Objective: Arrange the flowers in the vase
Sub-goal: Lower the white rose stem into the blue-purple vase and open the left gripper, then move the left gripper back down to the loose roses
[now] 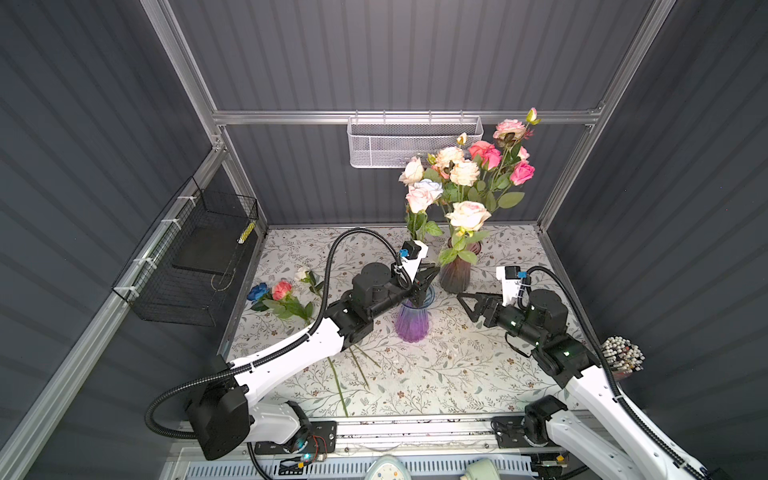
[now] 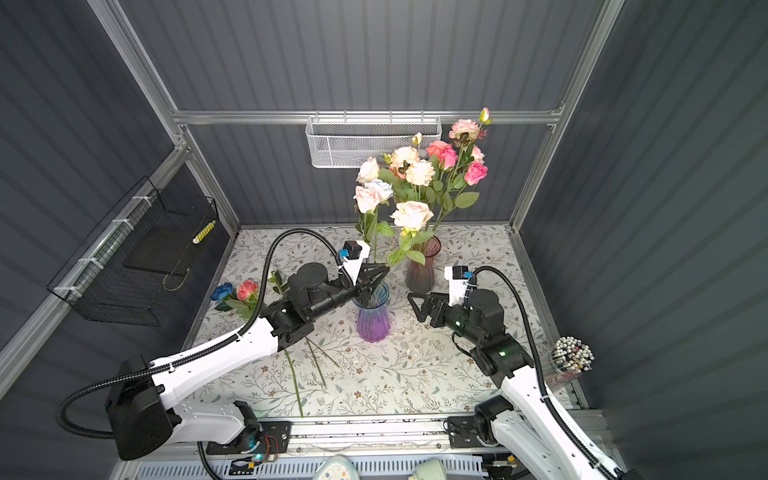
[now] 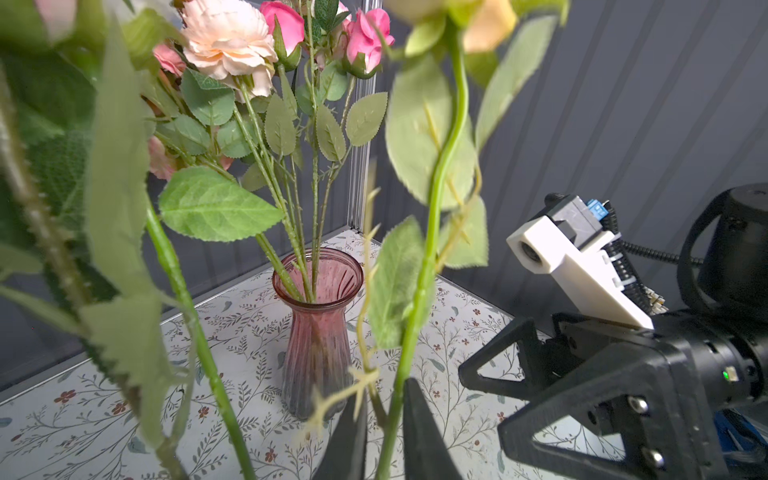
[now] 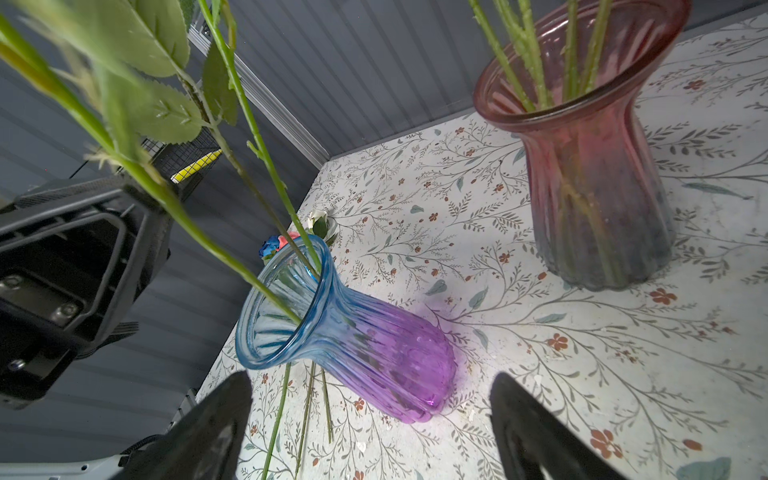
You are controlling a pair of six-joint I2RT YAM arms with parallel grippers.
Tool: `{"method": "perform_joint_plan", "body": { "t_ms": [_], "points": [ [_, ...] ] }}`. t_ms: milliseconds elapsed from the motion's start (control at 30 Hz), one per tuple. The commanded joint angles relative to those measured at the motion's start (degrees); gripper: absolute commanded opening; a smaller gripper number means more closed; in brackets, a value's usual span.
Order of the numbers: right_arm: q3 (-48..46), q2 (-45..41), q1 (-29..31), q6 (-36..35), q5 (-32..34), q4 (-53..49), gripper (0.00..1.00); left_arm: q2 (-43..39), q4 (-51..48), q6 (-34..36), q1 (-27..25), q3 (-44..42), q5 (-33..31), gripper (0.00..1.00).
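Observation:
A blue-to-purple glass vase (image 1: pixel 411 320) (image 4: pixel 374 345) stands mid-table with three rose stems in it. My left gripper (image 1: pixel 422 287) (image 3: pixel 384 386) hovers just above its rim. Its jaws are slightly parted around the green stem of a cream rose (image 1: pixel 467 214), and a sliver of cloth shows beside the stem. Behind it, a red glass vase (image 1: pixel 457 274) (image 3: pixel 318 332) holds several pink and cream flowers (image 1: pixel 486 158). My right gripper (image 1: pixel 464 307) (image 4: pixel 372 380) is wide open and empty, just right of the purple vase. A blue rose (image 1: pixel 257 291), a coral rose (image 1: pixel 282 289) and a white bud (image 1: pixel 302 273) lie on the cloth at the left.
The long stems (image 1: pixel 338 386) of the lying roses run under the left arm toward the front edge. A white mesh basket (image 1: pixel 415 141) hangs on the back wall. A black wire basket (image 1: pixel 195 257) hangs on the left wall. A cup of sticks (image 1: pixel 623 357) stands at the right edge.

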Motion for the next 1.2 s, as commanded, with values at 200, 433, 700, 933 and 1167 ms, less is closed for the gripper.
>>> {"method": "perform_joint_plan", "body": {
  "t_ms": [200,433,700,933,1167],
  "points": [
    [0.81,0.31,-0.05,0.09,-1.35,1.18,0.91,-5.25,-2.58,-0.79,-0.43,-3.41,-2.63,0.19],
    [0.81,0.31,-0.08,0.24,-1.70,1.54,0.91,-9.83,-5.50,-0.28,-0.43,-4.36,-4.99,0.22],
    [1.72,-0.68,-0.06,-1.16,-1.49,-1.67,0.87,-16.49,-13.99,-2.26,-0.30,-6.85,-28.17,0.38],
    [1.87,-3.64,-0.05,-2.48,-0.61,-10.30,0.84,-19.61,-33.62,-22.59,3.90,-9.18,-52.44,0.48],
    [-1.67,-2.13,-0.07,-1.15,-2.25,-9.11,0.82,-12.38,-41.58,-35.62,27.88,-12.45,-29.33,0.47]
  ]
}}
